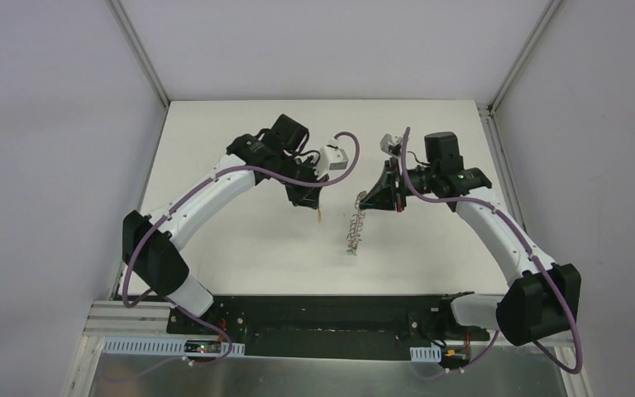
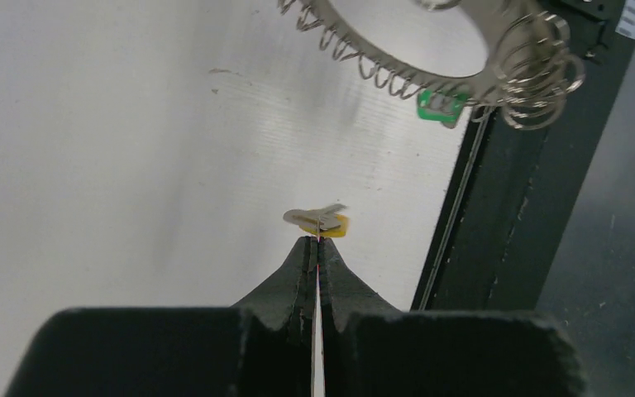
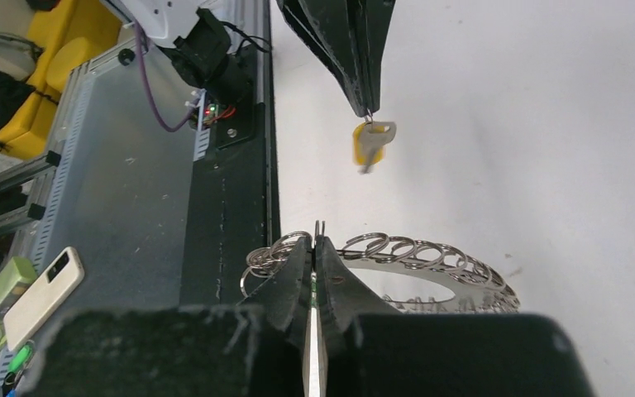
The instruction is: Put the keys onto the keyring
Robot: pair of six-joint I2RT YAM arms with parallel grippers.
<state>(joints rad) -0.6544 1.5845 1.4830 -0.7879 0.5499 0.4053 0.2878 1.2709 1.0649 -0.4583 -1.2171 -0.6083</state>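
Note:
My left gripper (image 1: 314,207) is shut on the yellow-headed key (image 2: 318,222), pinching it at the fingertips above the table. My right gripper (image 1: 363,199) is shut on the rim of the keyring (image 3: 430,258), a silver flat ring fringed with silver wire loops, which hangs edge-on below it (image 1: 354,227). The green-headed key (image 2: 441,107) hangs at the ring's lower end among a cluster of loops (image 1: 349,254). In the right wrist view the yellow key (image 3: 370,142) hangs from the left fingertips (image 3: 362,74), apart from the ring.
A black base strip (image 1: 322,318) runs along the table's near edge. Off the table in the right wrist view are a metal shelf with a phone (image 3: 45,296) and yellow bins (image 3: 58,50). Walls close the table's back and sides.

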